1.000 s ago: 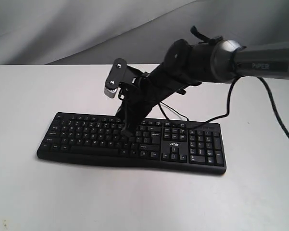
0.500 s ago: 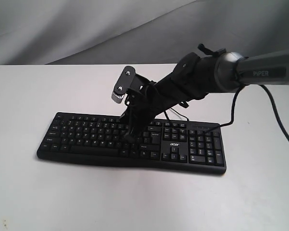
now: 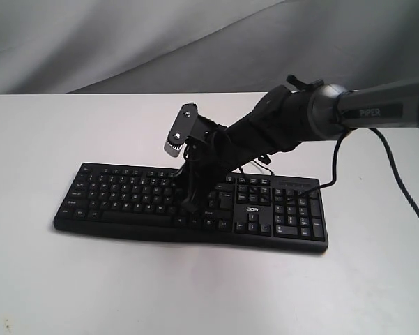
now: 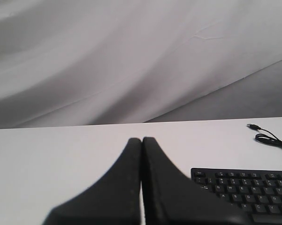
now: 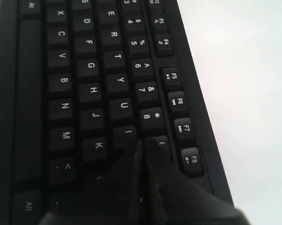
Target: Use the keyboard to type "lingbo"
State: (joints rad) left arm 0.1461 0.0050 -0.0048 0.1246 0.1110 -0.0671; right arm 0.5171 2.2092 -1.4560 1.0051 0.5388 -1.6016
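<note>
1. Both fingers of my right gripper (image 5: 143, 143) are pressed together into one blunt tip that grips nothing. The tip points down at the keyboard (image 3: 125, 192), which lies flat on the white table (image 3: 49, 279) with its long side running left to right and its number pad at the right end.
2. One key per stroke is the rule for this step. The tip sits just beside the I key (image 5: 127, 132), over the next letter along that row, with the K key (image 5: 97, 146) near. I judge that a letter from the right half of the letter block is in hand. I cannot tell whether any key is actually pressed down.
3. Good practice: I centre the tip on the wanted legend, descend straight, press briefly and lift clear. A slanted approach could catch a neighbouring letter or the number row.
4. Right wrist view: the only view in which the key legends can be read and the tip placed among them. It hides most of the board.
5. Exterior view: shows my right arm (image 3: 300, 118) reaching in from the right to the letter block, and the whole keyboard. The legends are too small to read here, and the tip merges with the black keys.
6. Left wrist view: the only view of my left gripper (image 4: 141, 154), fingers closed on nothing and clear of the keyboard. It also shows the thin cable (image 4: 270, 137) lying loose on the table beyond the board.
</note>
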